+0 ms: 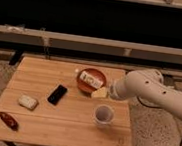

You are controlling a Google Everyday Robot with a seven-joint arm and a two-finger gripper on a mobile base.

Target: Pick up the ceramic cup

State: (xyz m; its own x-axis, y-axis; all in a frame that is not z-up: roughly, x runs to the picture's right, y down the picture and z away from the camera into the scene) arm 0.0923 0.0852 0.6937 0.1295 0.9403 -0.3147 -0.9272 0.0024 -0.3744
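Camera view: you see a light wood desk [67, 127] on a speckled floor, with a dark wall and a pale ledge behind it. The white arm reaches in from the right. Its claw [106, 91] sits over the desk just beside the right rim of the orange-brown plate [84, 86]; can't tell its state. The ceramic cup [103, 114] stands upright in front of the claw, apart from it and near the desk's right edge. There's bare wood left of and in front of the cup. The black phone [57, 94], the pale packet [28, 102] and the red-brown item [8, 120] lie well apart to the left.
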